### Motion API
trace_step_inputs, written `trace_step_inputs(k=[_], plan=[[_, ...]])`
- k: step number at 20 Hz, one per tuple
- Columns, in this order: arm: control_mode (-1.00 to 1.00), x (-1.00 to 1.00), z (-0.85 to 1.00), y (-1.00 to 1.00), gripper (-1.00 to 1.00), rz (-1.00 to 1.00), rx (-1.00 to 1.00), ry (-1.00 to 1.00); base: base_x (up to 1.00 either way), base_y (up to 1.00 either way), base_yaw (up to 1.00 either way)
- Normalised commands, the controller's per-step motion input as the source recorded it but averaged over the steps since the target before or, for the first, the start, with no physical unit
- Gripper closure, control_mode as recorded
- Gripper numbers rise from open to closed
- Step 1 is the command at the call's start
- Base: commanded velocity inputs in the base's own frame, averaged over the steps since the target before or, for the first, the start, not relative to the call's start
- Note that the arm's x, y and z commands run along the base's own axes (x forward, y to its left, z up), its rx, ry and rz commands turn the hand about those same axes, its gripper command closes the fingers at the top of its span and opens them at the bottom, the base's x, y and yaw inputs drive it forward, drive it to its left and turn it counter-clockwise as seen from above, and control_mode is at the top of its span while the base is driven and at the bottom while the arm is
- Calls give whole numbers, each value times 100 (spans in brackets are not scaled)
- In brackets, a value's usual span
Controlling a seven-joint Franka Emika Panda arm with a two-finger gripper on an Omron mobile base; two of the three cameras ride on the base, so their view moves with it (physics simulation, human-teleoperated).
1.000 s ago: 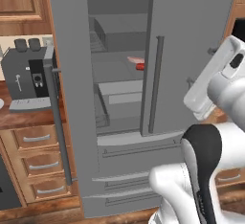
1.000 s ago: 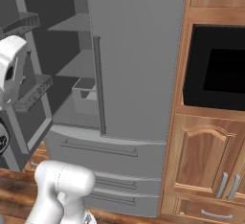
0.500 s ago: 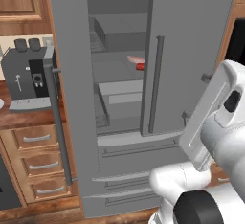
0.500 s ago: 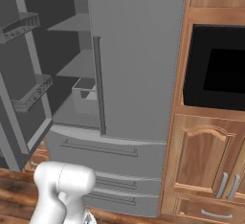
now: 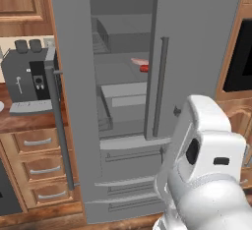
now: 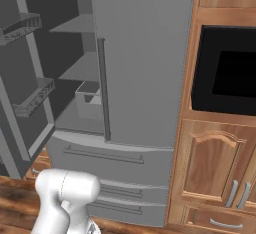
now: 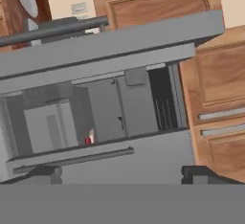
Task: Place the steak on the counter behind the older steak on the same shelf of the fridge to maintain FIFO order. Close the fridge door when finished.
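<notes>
Two steaks (image 5: 140, 65) visible, one pale pink and one red, close together on a middle fridge (image 5: 197, 37) shelf, at 12 o'clock from the arm, partly hidden by the closed right door. Hand (image 7: 122, 174) open, holding nothing, pointed at the open compartment. Risk: mistaking the older steak for the counter (image 5: 27, 118) one, or clipping the open left door when swinging.
</notes>
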Motion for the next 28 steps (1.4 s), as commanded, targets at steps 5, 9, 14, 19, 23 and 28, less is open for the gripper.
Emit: trace_step_inputs(k=[5, 9, 14, 19, 23, 28], plan=[[-100, 33, -59, 100, -100, -1, -12, 9, 0, 0, 0], [-100, 84, -66, 83, -100, 0, -8, 16, 0, 0, 0], [-100, 94, -63, 65, -100, 0, -6, 10, 0, 0, 0], [-100, 82, -33, 39, -100, 0, -4, 1, 0, 0, 0], [-100, 86, -28, 44, -100, -1, -4, 0, 0, 0, 0], [-100, 81, -27, 66, -100, -9, -9, 0, 0, 0, 0]])
